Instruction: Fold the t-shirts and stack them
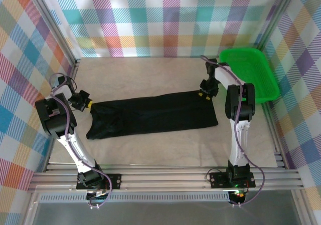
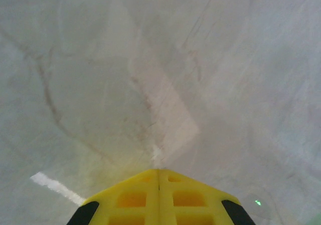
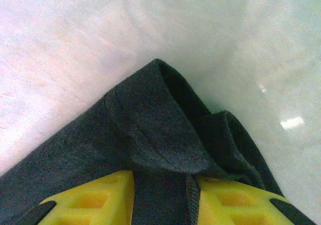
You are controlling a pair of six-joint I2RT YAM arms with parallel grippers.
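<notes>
A black t-shirt (image 1: 150, 115) lies folded into a long strip across the middle of the table. My right gripper (image 1: 204, 93) is at its far right corner. In the right wrist view the yellow fingers (image 3: 235, 200) are partly open around a folded hem of the t-shirt (image 3: 150, 130), and the cloth fills the gap at the right gripper (image 3: 165, 177). My left gripper (image 1: 88, 103) hovers just off the strip's left end. In the left wrist view the left gripper (image 2: 159, 171) is shut, its yellow fingers (image 2: 130, 197) pressed together with nothing between them over bare tabletop.
A bright green mesh basket (image 1: 235, 51) stands at the back right, just beyond the right arm. Plaid walls and an aluminium frame (image 1: 165, 177) enclose the pale tabletop (image 1: 150, 74).
</notes>
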